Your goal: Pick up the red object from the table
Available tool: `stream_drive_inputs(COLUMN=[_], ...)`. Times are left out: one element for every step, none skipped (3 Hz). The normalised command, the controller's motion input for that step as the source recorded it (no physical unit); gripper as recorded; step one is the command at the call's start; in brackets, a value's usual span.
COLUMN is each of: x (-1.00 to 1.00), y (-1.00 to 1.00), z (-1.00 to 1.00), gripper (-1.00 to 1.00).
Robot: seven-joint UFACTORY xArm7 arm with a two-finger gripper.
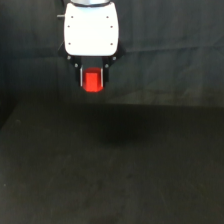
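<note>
The table (60, 190) fills the lower half of the exterior view and lies nearest the camera: a flat, matte black surface with a faint mottled sheen. A soft dark shadow sits on it a little past the middle, roughly below the arm.

The pincer (92, 80) hangs from the top centre of the view, pointing straight down and well clear of the table. Its two dark fingers (80, 76) stand close together, one on each side of the red object (93, 82), and they press against its flanks, so the pincer is narrow and clamped on the block. The red object is bright red-orange, upright, and held in the air between the fingers; its lower end sticks out slightly below the fingertips. It touches nothing but the fingers and is well apart from the table.

Above the fingers sits the white pincer body (91, 32), a rounded housing wider than the block, with small dark screw dots near its corners. Black brackets show at its lower corners where the fingers attach.

Behind everything hangs a dark wrinkled cloth backdrop (170, 55), reaching down to the far edge of the table.
</note>
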Motion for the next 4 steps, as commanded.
stream_drive_inputs(x=[0.10,-0.03,-0.01,0.04], y=[-0.09,-0.04,-0.04,-0.05], z=[0.06,0.06,0.12,0.11], gripper=[-0.84,-0.88,-0.96,-0.79])
